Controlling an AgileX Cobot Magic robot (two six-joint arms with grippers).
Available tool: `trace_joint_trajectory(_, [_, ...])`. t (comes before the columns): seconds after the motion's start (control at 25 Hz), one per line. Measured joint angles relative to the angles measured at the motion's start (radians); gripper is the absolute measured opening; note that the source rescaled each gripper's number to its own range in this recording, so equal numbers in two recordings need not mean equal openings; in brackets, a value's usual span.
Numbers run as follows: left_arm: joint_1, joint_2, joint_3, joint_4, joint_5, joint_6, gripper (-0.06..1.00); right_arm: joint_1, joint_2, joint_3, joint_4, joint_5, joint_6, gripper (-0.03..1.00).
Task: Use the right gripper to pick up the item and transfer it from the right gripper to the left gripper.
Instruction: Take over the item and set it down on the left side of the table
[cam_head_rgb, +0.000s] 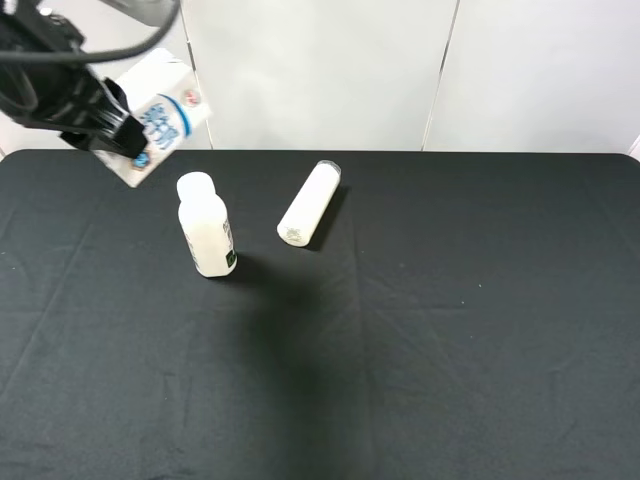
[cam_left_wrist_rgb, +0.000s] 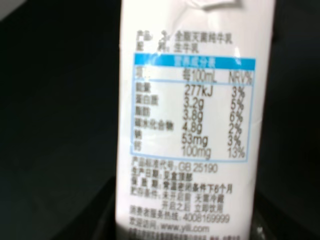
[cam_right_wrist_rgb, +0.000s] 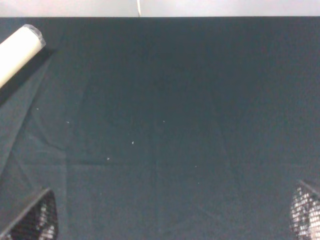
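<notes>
The item (cam_head_rgb: 165, 115), a white carton with blue print, hangs tilted in the air at the far left, above the table's back edge. My left gripper (cam_head_rgb: 122, 132) is shut on its lower end. In the left wrist view the carton (cam_left_wrist_rgb: 192, 125) fills the frame, showing its nutrition panel. My right gripper (cam_right_wrist_rgb: 170, 217) is open and empty. Only its two mesh fingertips (cam_right_wrist_rgb: 37, 220) show, spread wide over bare black cloth. The right arm is out of the exterior view.
A white capped bottle (cam_head_rgb: 205, 225) stands left of centre on the black tablecloth (cam_head_rgb: 450, 330). A white cylindrical tube (cam_head_rgb: 308, 203) lies beside it toward the back. The tube also shows in the right wrist view (cam_right_wrist_rgb: 17, 55). A white wall stands behind the table.
</notes>
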Motion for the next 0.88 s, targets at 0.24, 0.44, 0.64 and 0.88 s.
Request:
trace_joint_trajectory(0.24, [0.128, 0.0, 0.0, 0.005, 0.026, -0.014, 0.0, 0.0, 0.0, 0.0, 0.0, 0.0, 0.0, 1.0])
trace_joint_trajectory(0.44, [0.21, 0.0, 0.0, 0.005, 0.027, -0.035, 0.0, 0.0, 0.0, 0.0, 0.0, 0.0, 0.0, 1.0])
trace_joint_trajectory(0.64, [0.268, 0.0, 0.0, 0.006, 0.027, -0.048, 0.0, 0.0, 0.0, 0.0, 0.0, 0.0, 0.0, 1.0])
trace_joint_trajectory(0.88, [0.294, 0.0, 0.01, 0.007, 0.021, -0.051, 0.0, 0.0, 0.0, 0.0, 0.0, 0.0, 0.0, 1.0])
